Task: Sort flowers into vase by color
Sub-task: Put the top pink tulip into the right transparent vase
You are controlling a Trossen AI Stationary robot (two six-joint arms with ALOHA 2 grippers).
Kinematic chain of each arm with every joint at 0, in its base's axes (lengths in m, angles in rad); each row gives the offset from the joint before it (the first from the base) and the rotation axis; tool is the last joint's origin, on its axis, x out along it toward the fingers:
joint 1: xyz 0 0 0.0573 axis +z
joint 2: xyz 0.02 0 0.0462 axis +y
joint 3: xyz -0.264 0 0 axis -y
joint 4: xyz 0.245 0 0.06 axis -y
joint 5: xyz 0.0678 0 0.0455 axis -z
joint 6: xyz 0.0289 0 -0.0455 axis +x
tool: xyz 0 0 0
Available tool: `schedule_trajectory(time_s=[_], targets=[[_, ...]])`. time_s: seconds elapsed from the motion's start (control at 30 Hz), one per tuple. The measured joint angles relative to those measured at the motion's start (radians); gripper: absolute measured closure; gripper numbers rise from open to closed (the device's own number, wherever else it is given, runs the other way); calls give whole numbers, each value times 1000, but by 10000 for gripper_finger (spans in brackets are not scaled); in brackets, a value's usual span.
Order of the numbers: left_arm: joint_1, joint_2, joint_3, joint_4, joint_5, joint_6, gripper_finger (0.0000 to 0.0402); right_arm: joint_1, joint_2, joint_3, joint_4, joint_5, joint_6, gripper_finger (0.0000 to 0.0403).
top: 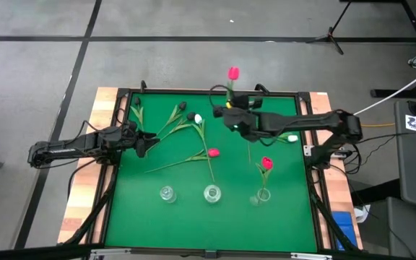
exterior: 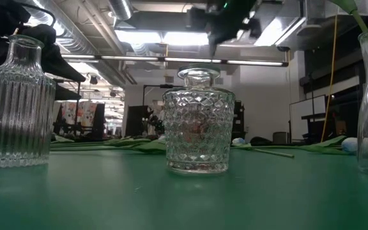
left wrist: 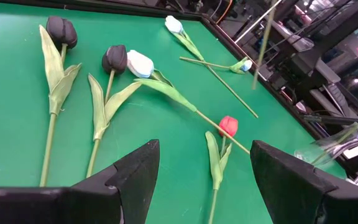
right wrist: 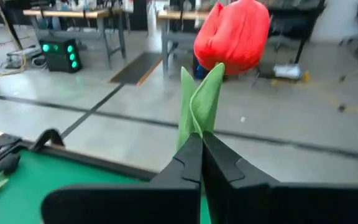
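Note:
My right gripper [top: 230, 100] is raised over the far middle of the green mat, shut on a red-pink tulip whose head [top: 233, 73] stands above the fingers. Lying flat on the mat are three black tulips [left wrist: 62, 31] [left wrist: 114, 59], white tulips [left wrist: 140, 63] [left wrist: 174, 23] and a red one [left wrist: 228, 126]. Three glass vases stand near the front edge: left [top: 167, 193], middle [top: 212, 193] and right [top: 263, 193]. The right vase holds a red tulip [top: 266, 163] by its stem. My left gripper [left wrist: 204, 180] waits open at the mat's left edge. My right gripper pinches the tulip between its two fingers at the leaves and stem just below the head [right wrist: 194, 134]. The fingers lie about level, pointing toward the table's far edge, across the stem. The flower is upright, head up, lifted clear of the mat.
A black frame [top: 305, 144] borders the green mat, with wooden table edges outside it. Cables run along the right side. In the low view the three vases [exterior: 199, 128] stand in a row close to the camera. Bare mat lies between the vases and the loose flowers.

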Motion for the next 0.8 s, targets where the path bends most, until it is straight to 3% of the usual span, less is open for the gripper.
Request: schedule_trajectory(time_s=[0.13,0.33,0.8], targets=[[0,0,0,0,0,0,155,73,-82,0,-17,108,-81,402],[0,0,0,0,-1,0,155,215,-186,0,-152,339,-72,402],[0,3,0,0,-2,-8,155,396,-452,1,-445,350,-3,402]])
